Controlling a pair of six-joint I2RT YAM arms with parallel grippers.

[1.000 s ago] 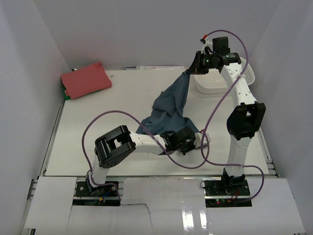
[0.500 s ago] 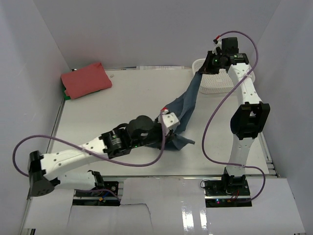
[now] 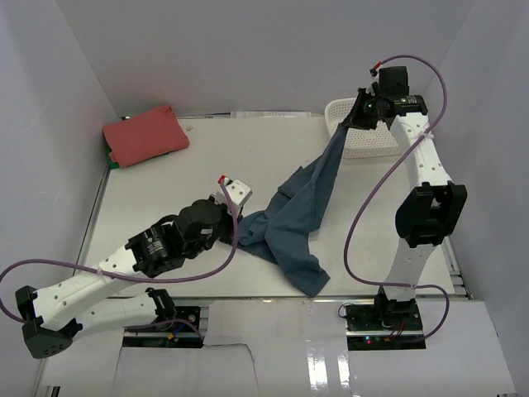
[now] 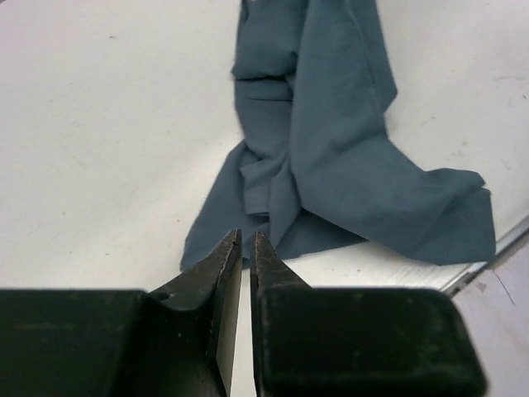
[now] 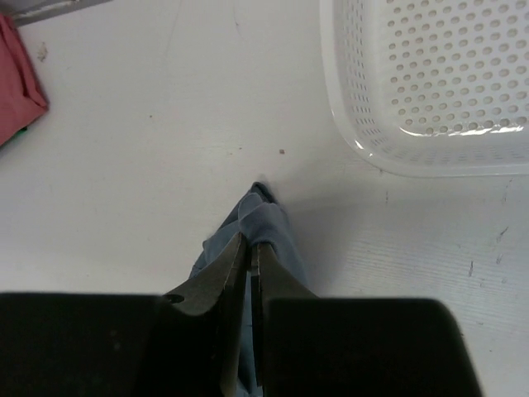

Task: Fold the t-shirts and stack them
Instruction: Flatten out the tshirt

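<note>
The dark teal-blue t-shirt [image 3: 297, 207] [image 4: 331, 141] hangs stretched from my right gripper [image 3: 359, 121] down to the table, its lower part lying crumpled near the front edge. My right gripper [image 5: 250, 240] is shut on a bunched corner of that shirt [image 5: 269, 219], held high beside the basket. My left gripper [image 3: 236, 217] [image 4: 246, 236] hovers high just left of the shirt's lower edge, jaws a narrow slit apart with nothing between them. The coral-red t-shirt [image 3: 145, 135] [image 5: 16, 74] lies folded at the far left corner.
A white lattice basket [image 3: 347, 151] [image 5: 339, 99] stands at the back right, under the right arm. Something green [image 3: 111, 162] peeks out beneath the red shirt. White walls close in the table on three sides.
My left gripper has let go of the shirt's lower part and pulled back to the left. The right gripper moved slightly right, and the shirt's hem now spreads toward the front edge.
</note>
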